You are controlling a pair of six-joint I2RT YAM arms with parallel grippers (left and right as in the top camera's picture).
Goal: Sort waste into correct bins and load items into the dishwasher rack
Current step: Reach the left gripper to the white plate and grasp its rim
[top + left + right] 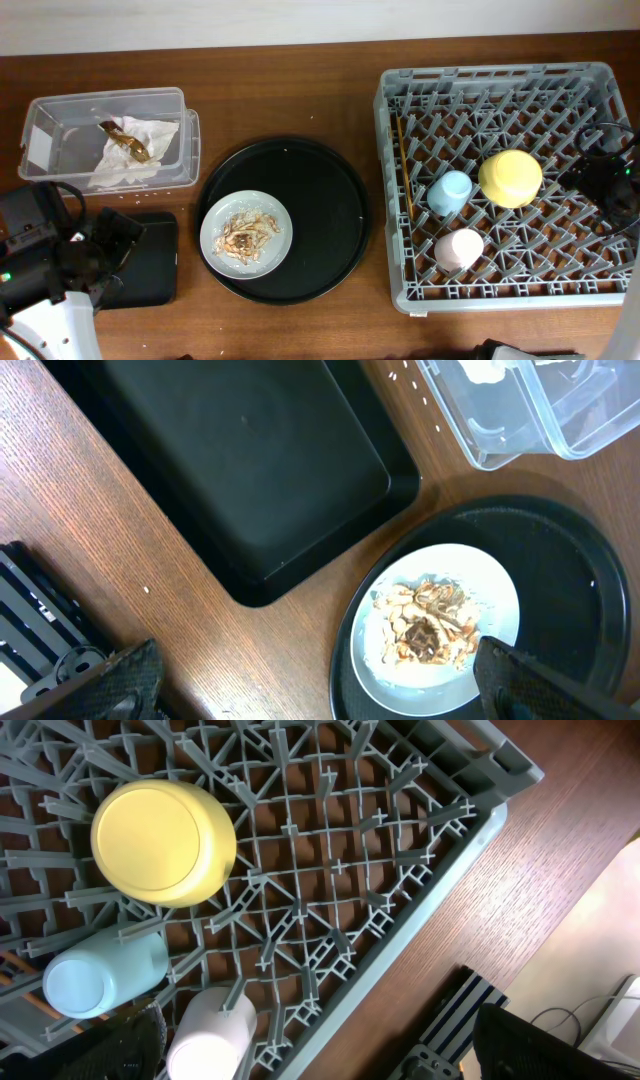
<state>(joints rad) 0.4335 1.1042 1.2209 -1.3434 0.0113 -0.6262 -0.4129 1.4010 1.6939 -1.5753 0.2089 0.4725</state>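
Food scraps [243, 238] lie heaped at the centre of the grey-white plate [222, 212], which sits on the left half of the round black tray [320, 200], mid-bench. The flat black tray [155, 265] is just left of it and bare. The clear tub [60, 120], far left, holds the napkin [150, 135] and a brown scrap [125, 142]. The rack [480, 75], at right, carries the yellow bowl [510, 178], blue cup [450, 192] and pink cup [459, 249], all mouth-down, and the chopsticks [404, 170] along its left side. The left pincer [320, 685] hangs spread wide and empty over the gap between flat tray and plate. The right pincer [330, 1045] is also wide and empty, above the rack's near right part. Judged step: scraps to the flat tray, then plate to the rack. Suggested method: take the plate by its left rim, clear of the heap, lift level, carry low over the flat tray, and tilt slowly so the shreds slide off inside its walls. Risk: a thin rim slipping, and loose shreds spilling onto the bench [300, 90].
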